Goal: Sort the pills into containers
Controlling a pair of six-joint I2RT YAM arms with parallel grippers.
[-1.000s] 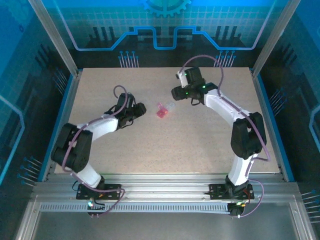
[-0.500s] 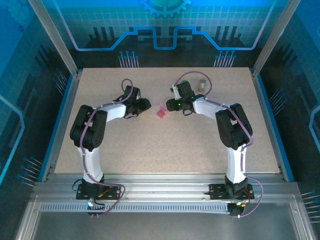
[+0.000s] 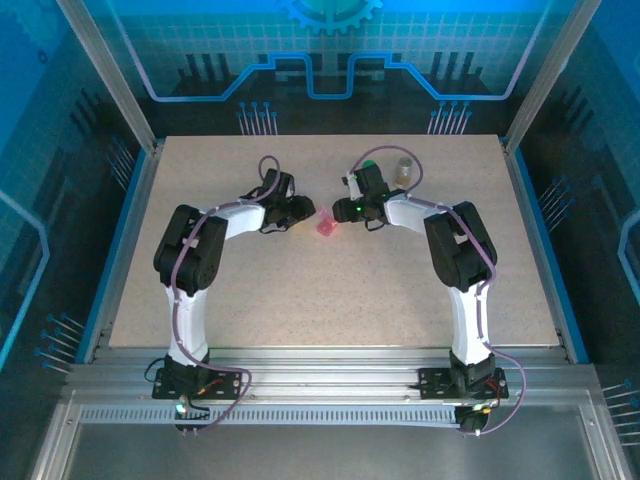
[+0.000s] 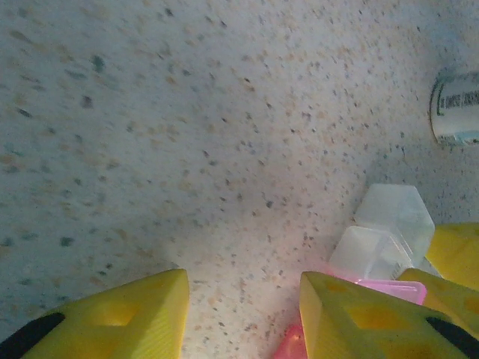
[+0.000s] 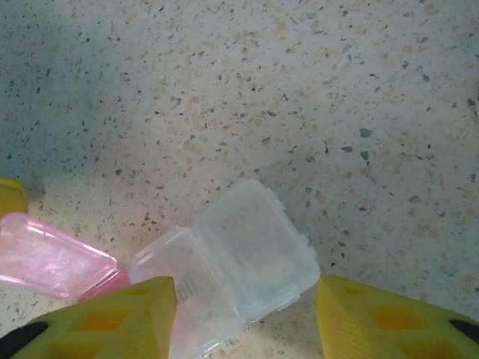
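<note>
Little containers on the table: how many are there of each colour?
Pink box: 1
Clear box, lid flipped open: 1
Amber bottle: 1
White bottle: 1
Total: 4

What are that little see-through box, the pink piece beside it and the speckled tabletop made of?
The clear box looks like thin moulded plastic, slightly frosted: the speckles beneath show through it. The pink piece seems the same plastic, tinted and glossy, with pale glints on its face. The tabletop looks like matte speckled stone or laminate; which, I cannot tell.
</note>
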